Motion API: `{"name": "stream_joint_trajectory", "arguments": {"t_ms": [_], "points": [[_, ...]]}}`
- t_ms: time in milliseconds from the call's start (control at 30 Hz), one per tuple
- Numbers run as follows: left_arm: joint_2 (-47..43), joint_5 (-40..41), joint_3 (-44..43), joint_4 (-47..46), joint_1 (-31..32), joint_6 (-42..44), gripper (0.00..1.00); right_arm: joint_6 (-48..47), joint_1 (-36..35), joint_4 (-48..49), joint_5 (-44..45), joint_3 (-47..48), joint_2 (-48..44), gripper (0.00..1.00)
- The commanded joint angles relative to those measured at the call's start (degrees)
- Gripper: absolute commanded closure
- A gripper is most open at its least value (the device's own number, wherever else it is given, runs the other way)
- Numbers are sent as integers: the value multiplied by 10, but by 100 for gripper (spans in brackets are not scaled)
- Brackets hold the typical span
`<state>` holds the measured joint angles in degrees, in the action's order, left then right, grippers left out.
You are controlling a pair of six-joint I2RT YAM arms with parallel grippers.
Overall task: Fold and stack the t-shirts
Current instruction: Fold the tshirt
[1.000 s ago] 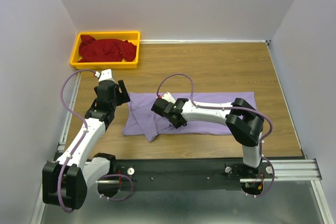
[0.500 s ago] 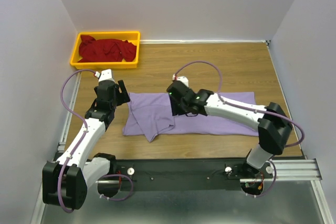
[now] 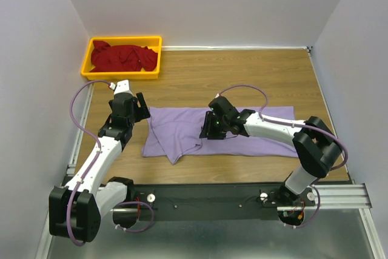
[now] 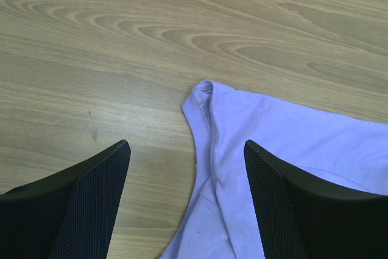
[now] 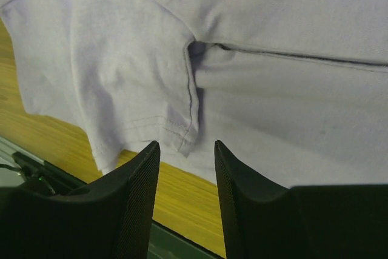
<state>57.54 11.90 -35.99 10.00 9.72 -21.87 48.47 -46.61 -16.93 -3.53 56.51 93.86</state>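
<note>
A light purple t-shirt [image 3: 254,130] lies flat on the wooden table, folded into a long strip, with its left end folded over into a flap [image 3: 176,134]. My left gripper [image 3: 141,107] hovers open and empty over the shirt's far left corner, which shows in the left wrist view [image 4: 291,144] between the jaws [image 4: 187,150]. My right gripper [image 3: 210,127] is open and empty, low over the shirt's middle just right of the flap. The right wrist view shows the flap's hemmed edge [image 5: 121,71] in front of the open gripper [image 5: 187,145]. Dark red shirts [image 3: 123,57] lie crumpled in a bin.
The yellow bin [image 3: 88,53] sits at the table's back left corner. White walls close in the left, back and right sides. A black rail [image 3: 212,195] with the arm bases runs along the near edge.
My right gripper has moved rightward off the folded flap, first a little back, then to the shirt's middle. The flap stays where it lay. The left arm has not moved.
</note>
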Motion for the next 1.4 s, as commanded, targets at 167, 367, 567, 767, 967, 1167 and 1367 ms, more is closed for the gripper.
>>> {"name": "stream_joint_trajectory", "arguments": {"t_ms": [167, 367, 567, 767, 967, 1167, 1367], "points": [[-5, -9, -15, -1, -3, 6, 17, 43, 24, 78, -99, -36, 41, 55], [-4, -10, -15, -2, -3, 6, 17, 42, 25, 87, -120, -35, 59, 58], [-4, -11, -15, -1, -3, 8, 17, 42, 25, 94, -140, -32, 76, 60], [-3, -12, -15, -2, -3, 7, 17, 41, 25, 95, -150, -28, 89, 69], [-2, -12, -15, -1, -3, 7, 17, 35, 37, 93, -161, -38, 70, 90], [0, -13, -15, -2, -3, 7, 17, 8, 58, 80, -176, -46, 43, 96], [0, -13, -15, -1, -3, 7, 17, -26, 66, 47, -178, -33, 41, 96]]}}
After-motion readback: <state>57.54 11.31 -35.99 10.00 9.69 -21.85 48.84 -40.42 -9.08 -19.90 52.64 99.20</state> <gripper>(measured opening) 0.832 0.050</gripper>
